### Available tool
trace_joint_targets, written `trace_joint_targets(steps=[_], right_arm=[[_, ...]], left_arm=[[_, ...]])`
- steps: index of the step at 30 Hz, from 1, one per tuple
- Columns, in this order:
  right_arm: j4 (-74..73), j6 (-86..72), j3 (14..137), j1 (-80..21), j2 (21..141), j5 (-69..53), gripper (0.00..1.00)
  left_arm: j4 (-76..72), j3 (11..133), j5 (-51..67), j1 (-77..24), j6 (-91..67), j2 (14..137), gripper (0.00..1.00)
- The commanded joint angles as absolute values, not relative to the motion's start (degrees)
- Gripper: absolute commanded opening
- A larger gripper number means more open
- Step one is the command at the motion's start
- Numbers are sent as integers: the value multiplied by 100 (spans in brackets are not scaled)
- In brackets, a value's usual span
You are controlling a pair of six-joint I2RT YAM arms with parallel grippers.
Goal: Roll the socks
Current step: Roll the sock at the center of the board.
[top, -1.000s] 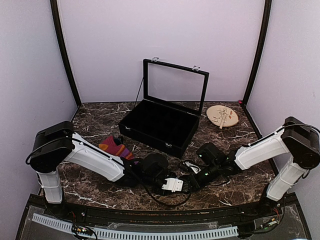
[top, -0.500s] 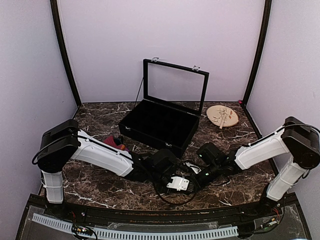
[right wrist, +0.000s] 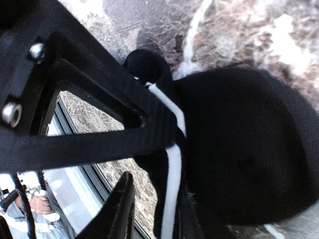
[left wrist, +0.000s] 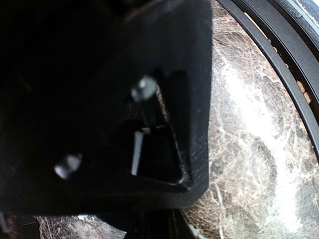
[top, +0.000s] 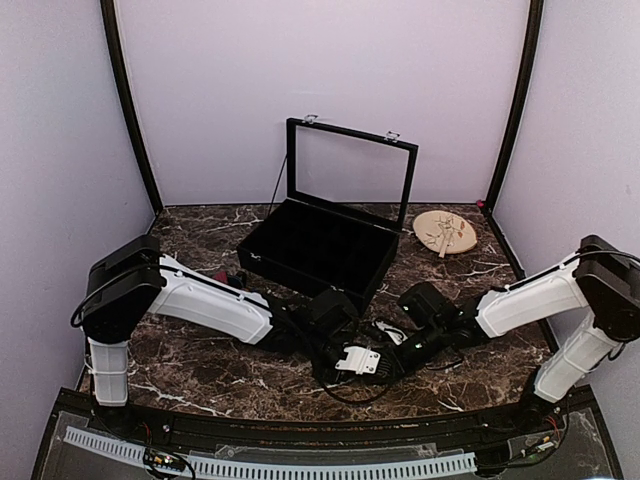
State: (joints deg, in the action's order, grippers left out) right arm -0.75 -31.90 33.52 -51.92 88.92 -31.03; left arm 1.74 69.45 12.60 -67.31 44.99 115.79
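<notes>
So the marbled surface point(top: 200, 385) took up the whole floor of the booth. A black box point(top: 320, 250) sat toward the back with its glass lid propped up. Both arms reached in low and met near the front edge, just in front of that box. A round wooden disc point(top: 445, 232) lay off in the back right corner.

Of the 2 socks, the black sock point(right wrist: 239, 149) was bunched on the surface right at the right gripper point(right wrist: 149, 159), its white stripe running past the fingertips. The jaws there stood partly apart, not clamped on it. Only a reddish sliver of the striped sock point(top: 222, 274) peeked out behind the left arm.

The left gripper point(top: 383, 352) was just dark blur up close, so I couldn't tell how its jaws stood.
</notes>
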Motion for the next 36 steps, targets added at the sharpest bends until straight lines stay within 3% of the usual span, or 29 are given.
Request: trace_joint_targets(steps=[1,9,25,36], right_arm=[[-364,-3153,3278,-5086,8682,-2817,31],[-459,-3207,3141,-4905,8336,-2554,39],[-952,-3204,2940,-4819,7000,-756,41],[-1371,-3410,2897,-6031,5930,1233,41]], left_arm=[[1421,6825,1292,-6685,4282,11918,12],[1901,6898,1402,-6562,4072,11909,12],[3647,7923,2628,-6211,3447,12211,11],[4617,8725,3612,-5942,3141,12728,12]])
